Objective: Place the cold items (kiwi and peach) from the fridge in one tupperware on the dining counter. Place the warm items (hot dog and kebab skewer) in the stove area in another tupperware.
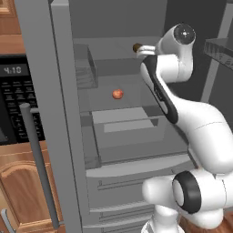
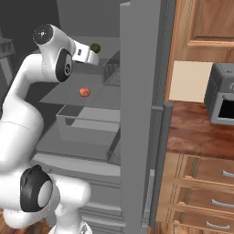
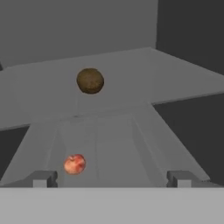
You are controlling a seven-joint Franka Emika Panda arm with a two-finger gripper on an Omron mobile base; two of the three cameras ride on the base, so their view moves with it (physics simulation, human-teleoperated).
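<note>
Kiwi (image 3: 90, 80) behind peach (image 3: 74, 164), in fridge (image 1: 63, 113)

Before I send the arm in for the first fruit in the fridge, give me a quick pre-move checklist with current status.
1. Fridge door open, shelves reachable: ok.
2. Pincer open and holding nothing: ok.
3. Kiwi in sight, on the upper shelf ahead of the pincer: ok.
4. Peach in sight, on the lower shelf, apart from the kiwi: ok.
5. Pincer lined up on a fruit: not ok; the kiwi sits left of centre in the hand view, and the peach is further left.
6. Tupperware ready on the dining counter: cannot tell.
</note>
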